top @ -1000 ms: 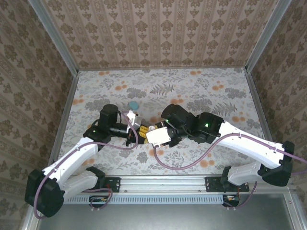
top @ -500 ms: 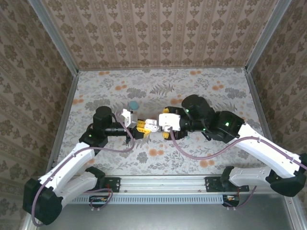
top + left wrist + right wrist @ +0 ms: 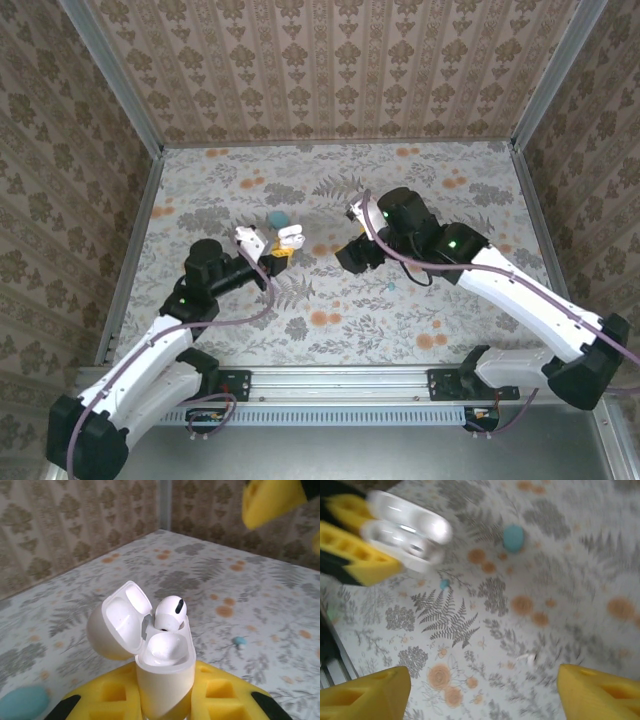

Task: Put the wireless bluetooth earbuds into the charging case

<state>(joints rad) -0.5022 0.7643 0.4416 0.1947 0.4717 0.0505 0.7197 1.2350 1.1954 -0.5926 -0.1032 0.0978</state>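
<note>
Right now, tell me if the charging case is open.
Open: the charging case has its lid flipped back, a white earbud standing inside.

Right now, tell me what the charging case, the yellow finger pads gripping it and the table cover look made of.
The charging case: likely hard moulded plastic, white and glossy, with soft highlights on its open lid. The finger pads: probably foam or rubber, matte yellow with square recesses. The table cover: flat floral print, perhaps paper or vinyl; cannot tell which.

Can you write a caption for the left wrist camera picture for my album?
Left claw holds the open white charging case, one white earbud sitting inside, the other slot empty.
</note>
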